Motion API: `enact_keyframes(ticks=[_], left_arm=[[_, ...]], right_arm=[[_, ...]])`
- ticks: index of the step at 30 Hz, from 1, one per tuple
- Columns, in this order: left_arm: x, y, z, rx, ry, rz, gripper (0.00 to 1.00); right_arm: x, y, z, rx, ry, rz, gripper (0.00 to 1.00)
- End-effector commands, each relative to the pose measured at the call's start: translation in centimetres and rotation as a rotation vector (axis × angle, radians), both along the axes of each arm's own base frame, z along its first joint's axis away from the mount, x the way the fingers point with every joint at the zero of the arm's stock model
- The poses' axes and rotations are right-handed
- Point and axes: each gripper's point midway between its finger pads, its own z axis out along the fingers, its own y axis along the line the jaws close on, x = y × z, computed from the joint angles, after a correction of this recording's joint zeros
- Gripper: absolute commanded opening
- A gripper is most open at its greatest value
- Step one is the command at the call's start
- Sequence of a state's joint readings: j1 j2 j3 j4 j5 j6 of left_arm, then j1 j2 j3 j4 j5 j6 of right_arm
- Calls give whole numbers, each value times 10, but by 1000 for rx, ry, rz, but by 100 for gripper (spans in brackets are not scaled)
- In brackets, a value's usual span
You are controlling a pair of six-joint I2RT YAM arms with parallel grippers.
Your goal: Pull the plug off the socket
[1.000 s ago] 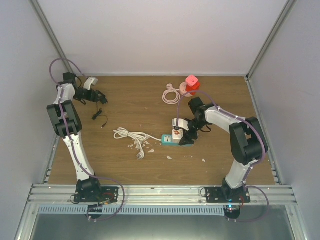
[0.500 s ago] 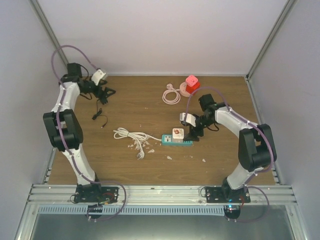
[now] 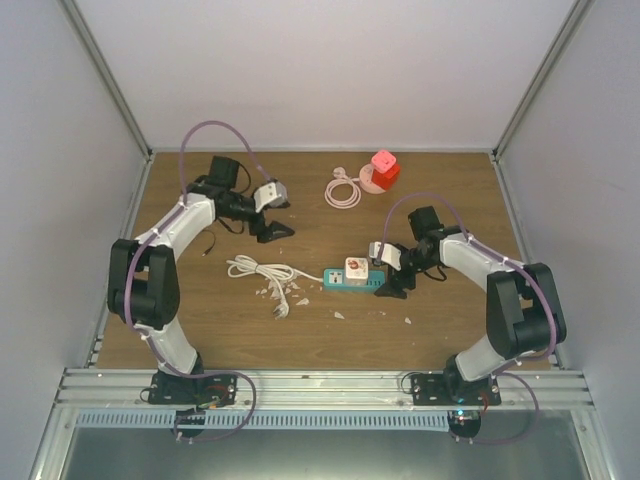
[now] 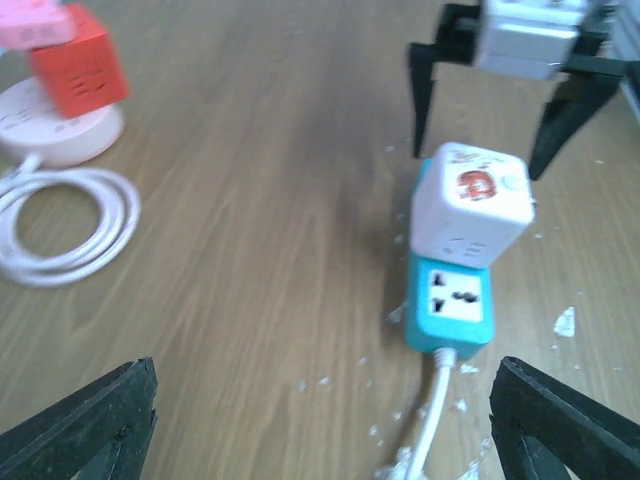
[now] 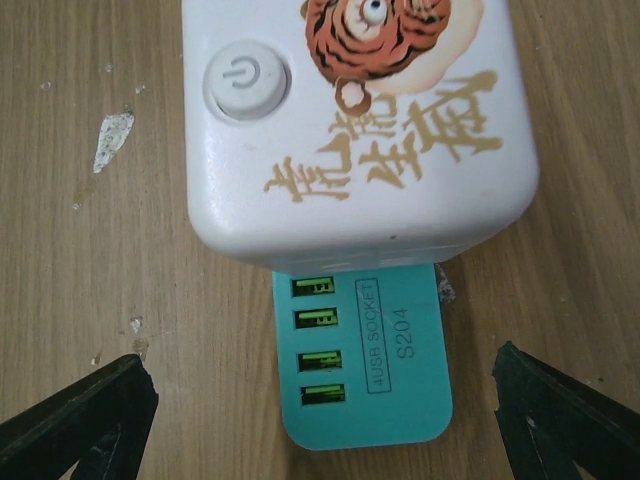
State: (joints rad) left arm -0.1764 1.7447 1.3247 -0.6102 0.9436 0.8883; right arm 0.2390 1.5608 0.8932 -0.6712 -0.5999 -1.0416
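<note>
A white cube plug with a tiger picture sits plugged into the teal socket strip at mid-table. My right gripper is open at the strip's right end. In the right wrist view its fingertips stand wide apart on either side of the strip's USB end, touching nothing, with the plug just ahead. My left gripper is open and empty, up and left of the strip. The left wrist view looks along the table at the plug and socket.
A red cube on a white round base with a coiled pale cable sits at the back. The strip's white cable trails left. A thin black cable lies by the left arm. White crumbs dot the wood.
The left arm swung from the back left corner toward the table's middle. The right gripper backed off the plug to the strip's right end, and both grippers opened wider.
</note>
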Motion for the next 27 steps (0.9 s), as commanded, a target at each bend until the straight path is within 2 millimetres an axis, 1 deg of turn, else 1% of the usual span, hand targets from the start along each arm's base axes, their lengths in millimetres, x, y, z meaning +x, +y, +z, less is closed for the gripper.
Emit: enact_keyframes(ticks=[1,3,12,17,21,23,27], left_arm=[[-22,-32,15,-56,-153,-157,90],[-32,-46,9,-50,-156,-207,89],[-67,-91,-14,-60,-169,-335,87],[-77,-112,-27,-62,-181,-363,86],[-82,-125,-38,-66,-179,-368,88],[-86,-131,-47,-60,-173,-381,88],[-84,-137,-63,-39,-165,-383,88]], right_arm=[[10,-1,0,14,-58,-2,92],[10,-1,-4,7,-53,-4,92],[14,-4,-22,-30,-43,-19,89],[14,1,-31,-33,-25,-17,86],[16,3,-35,-33,-15,-28,80],[15,4,-36,-31,-8,-29,77],[13,4,-35,-29,-11,-33,71]])
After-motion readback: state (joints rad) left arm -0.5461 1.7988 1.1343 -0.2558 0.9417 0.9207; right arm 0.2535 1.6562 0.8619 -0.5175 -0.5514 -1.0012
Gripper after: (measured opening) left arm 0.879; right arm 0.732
